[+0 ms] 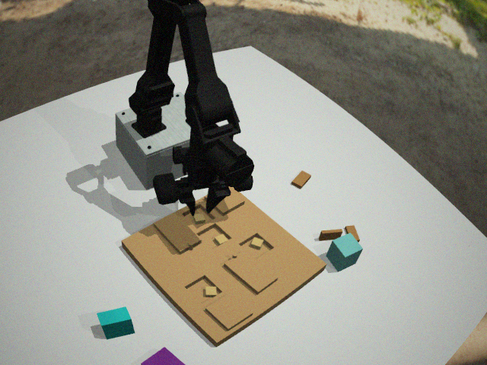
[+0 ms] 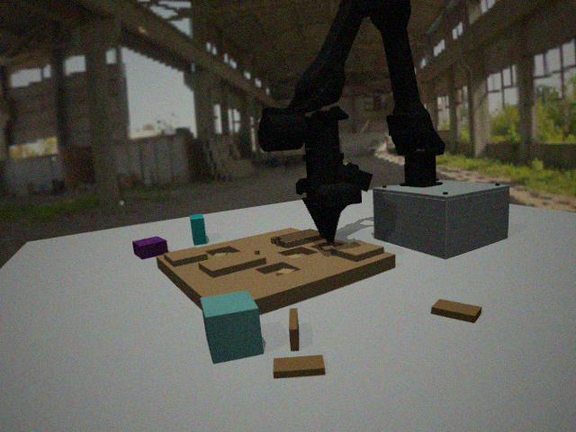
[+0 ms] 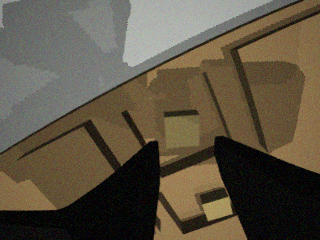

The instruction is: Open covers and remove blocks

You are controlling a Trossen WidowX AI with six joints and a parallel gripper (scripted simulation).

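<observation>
The tan puzzle board (image 1: 275, 251) (image 2: 279, 290) (image 3: 287, 47) lies on the white table. Its covers (image 1: 176, 231) (image 1: 251, 271) (image 1: 227, 310) stand aside from their wells. Several small pale blocks sit in open wells, among them one at the board's rear (image 1: 199, 217) (image 3: 182, 132) and two in front of it (image 1: 221, 239) (image 1: 256, 242). My gripper (image 1: 201, 210) (image 2: 328, 239) (image 3: 186, 147) points straight down with its fingers partly open. The fingertips stand at the rear well, one on each side of its block, with nothing held.
The arm's grey base (image 1: 157, 145) (image 2: 439, 218) stands just behind the board. A teal cube (image 1: 344, 251) (image 2: 231, 325) and brown slabs (image 1: 330, 234) (image 1: 300, 179) (image 2: 298, 365) lie right of the board. A teal block (image 1: 115, 322) (image 2: 198, 229) and a purple block (image 1: 163, 357) (image 2: 149, 246) lie at the front left.
</observation>
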